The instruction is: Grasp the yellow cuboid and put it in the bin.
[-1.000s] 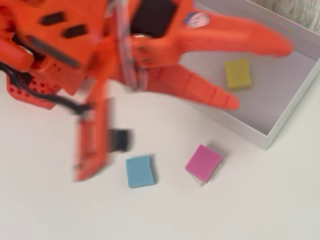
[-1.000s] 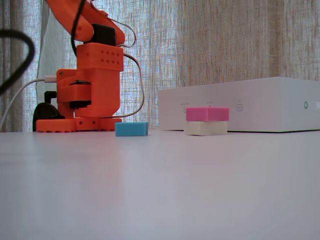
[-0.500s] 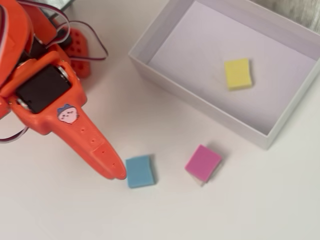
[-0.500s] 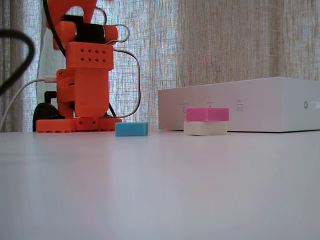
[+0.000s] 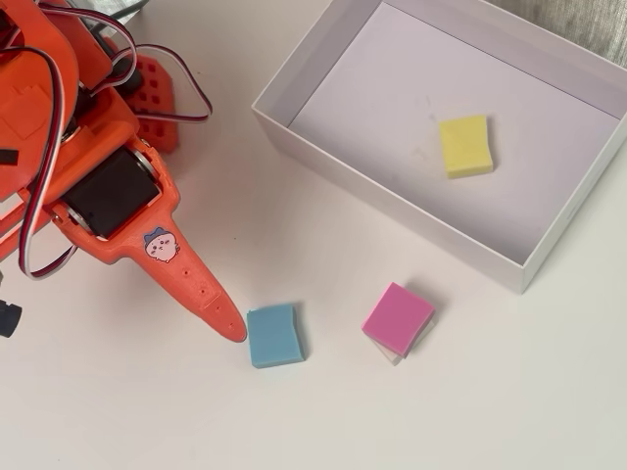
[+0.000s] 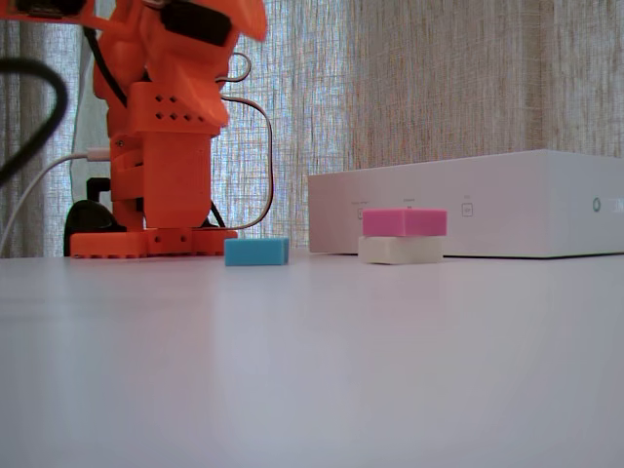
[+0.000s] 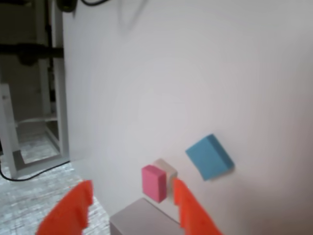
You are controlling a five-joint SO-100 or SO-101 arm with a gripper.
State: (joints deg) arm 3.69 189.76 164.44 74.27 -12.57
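Currently: gripper [image 7: 132, 208], jaws parted and empty, now swung up and away from the bin [image 5: 387, 211] since a second ago, hanging to the left of the blue block [image 5: 273, 335]; yellow cuboid [image 5: 464, 146] lies inside that bin, pink block [image 5: 398, 318] just outside, so delivery looks complete.
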